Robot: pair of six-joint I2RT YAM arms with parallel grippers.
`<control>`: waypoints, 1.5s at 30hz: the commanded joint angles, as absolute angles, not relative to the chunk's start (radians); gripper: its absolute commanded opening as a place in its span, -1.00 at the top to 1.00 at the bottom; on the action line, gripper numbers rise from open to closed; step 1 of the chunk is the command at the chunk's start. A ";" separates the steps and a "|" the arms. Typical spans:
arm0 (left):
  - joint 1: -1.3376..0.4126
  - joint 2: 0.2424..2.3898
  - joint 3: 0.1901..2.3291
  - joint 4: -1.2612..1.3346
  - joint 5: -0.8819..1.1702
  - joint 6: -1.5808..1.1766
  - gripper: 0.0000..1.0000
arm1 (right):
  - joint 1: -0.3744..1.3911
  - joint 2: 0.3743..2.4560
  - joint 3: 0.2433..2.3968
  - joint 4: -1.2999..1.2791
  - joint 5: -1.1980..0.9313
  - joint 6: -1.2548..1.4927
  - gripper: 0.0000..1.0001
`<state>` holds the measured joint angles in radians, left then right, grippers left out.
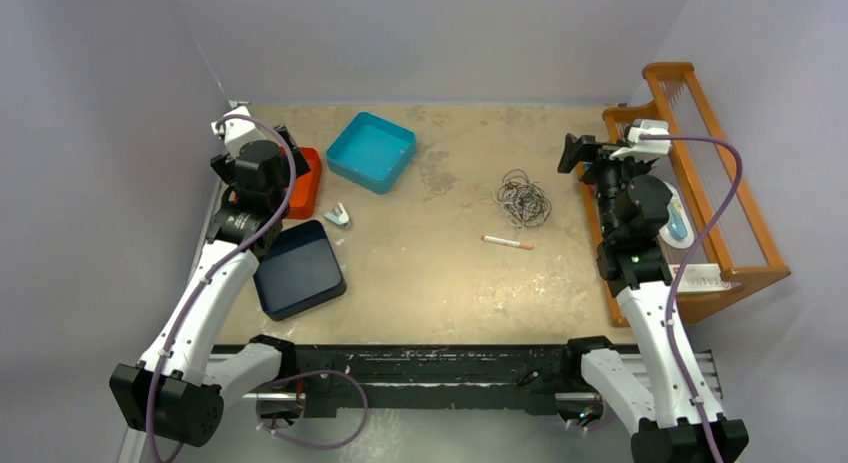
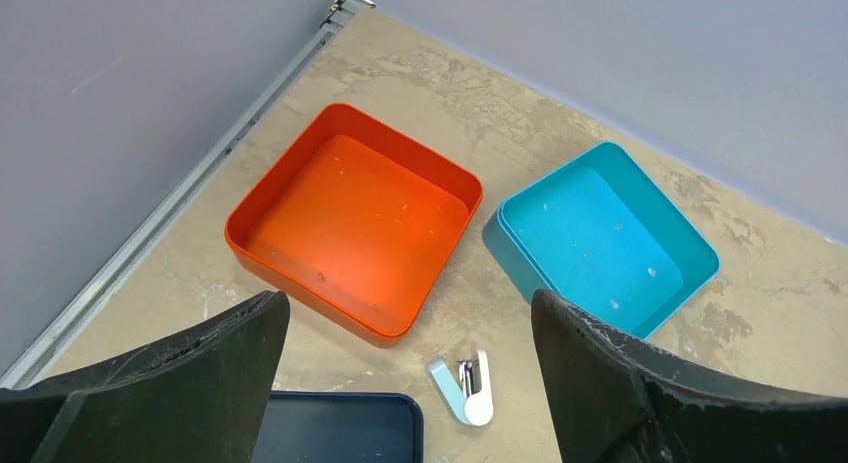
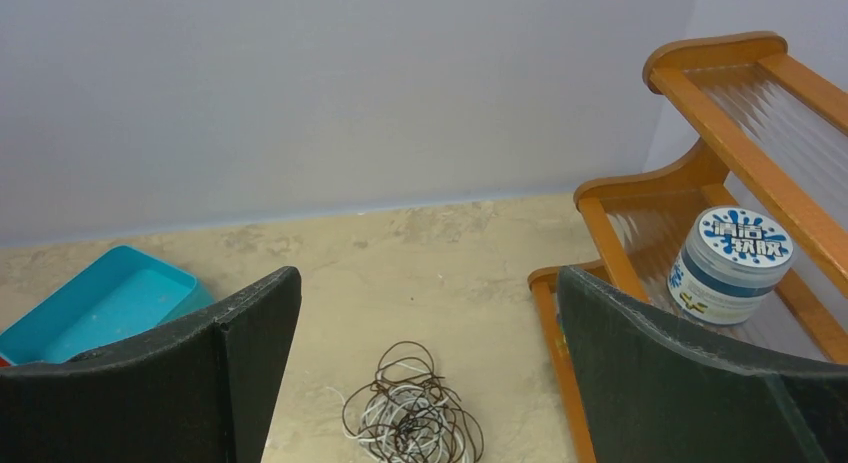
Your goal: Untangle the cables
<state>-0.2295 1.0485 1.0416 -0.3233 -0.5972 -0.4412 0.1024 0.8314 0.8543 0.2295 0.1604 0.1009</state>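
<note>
The cables lie in one loose palm-sized tangle of thin dark brown, black and whitish wires on the tan table, right of centre. In the right wrist view the cables sit on the table just below and ahead of my right gripper, which hangs open above them with nothing between its fingers. My right gripper hovers to the right of the tangle. At the far left, away from the cables, my left gripper is open and empty above the trays; it is hard to make out in the top view.
An orange tray and a teal tray sit at the back left, a dark blue tray nearer. A small white-and-blue stapler lies between them. A white-and-orange pen lies near the cables. A wooden rack holding a jar borders the right edge.
</note>
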 commanded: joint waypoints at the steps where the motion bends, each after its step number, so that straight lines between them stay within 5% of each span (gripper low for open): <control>1: -0.229 1.024 1.076 -0.295 -0.590 -0.422 -0.82 | 0.109 0.816 0.859 0.299 0.204 0.105 -0.99; 23: -0.240 1.055 1.073 -0.263 -0.545 -0.413 -0.82 | 0.109 0.934 0.900 0.204 0.384 0.253 -0.99; 37: -0.234 1.410 1.266 -0.415 -0.514 -0.501 -0.99 | 0.109 0.980 0.862 0.153 0.134 0.223 -0.99; 45: -0.234 1.575 1.243 -0.195 -0.534 -0.515 -1.00 | 0.109 1.049 0.879 0.109 -0.037 0.243 -0.99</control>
<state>-0.2359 1.5177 1.2137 -0.3302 -0.4957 -0.4965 0.1047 1.0409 0.8539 0.1070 0.0834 0.2245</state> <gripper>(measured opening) 0.998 0.994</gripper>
